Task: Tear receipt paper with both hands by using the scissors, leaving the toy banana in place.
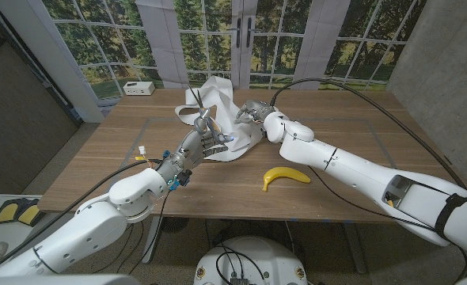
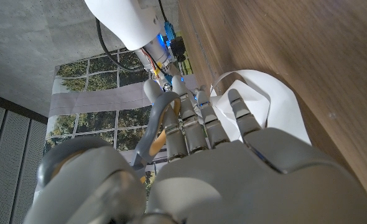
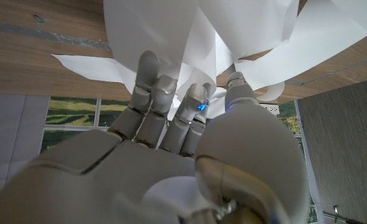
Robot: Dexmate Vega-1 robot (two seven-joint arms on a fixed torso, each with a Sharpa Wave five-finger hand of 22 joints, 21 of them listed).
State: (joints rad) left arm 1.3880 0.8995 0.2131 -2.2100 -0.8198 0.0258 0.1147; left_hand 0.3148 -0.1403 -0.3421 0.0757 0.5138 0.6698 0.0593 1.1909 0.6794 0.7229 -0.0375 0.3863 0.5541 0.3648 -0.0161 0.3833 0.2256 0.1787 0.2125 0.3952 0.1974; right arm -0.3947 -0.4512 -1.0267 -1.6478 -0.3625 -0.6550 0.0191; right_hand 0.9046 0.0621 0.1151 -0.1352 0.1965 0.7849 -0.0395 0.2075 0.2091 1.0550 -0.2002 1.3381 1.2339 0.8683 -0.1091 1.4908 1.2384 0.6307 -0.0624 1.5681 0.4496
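The white receipt paper lies crumpled at the table's far middle, part of it standing up. My left hand holds the scissors by their grey handles, blades pointing up at the paper's left side. In the left wrist view a grey handle loop of the scissors sits inside my left hand's fingers, next to the receipt paper. My right hand reaches for the paper from the right. In the right wrist view its fingers are in front of the paper's folds. The yellow toy banana lies near the front edge, apart from both hands.
A small white box sits on the wooden table at the far left. Black cables arc over the table's right half. A yellow and black object lies on a white surface at the left.
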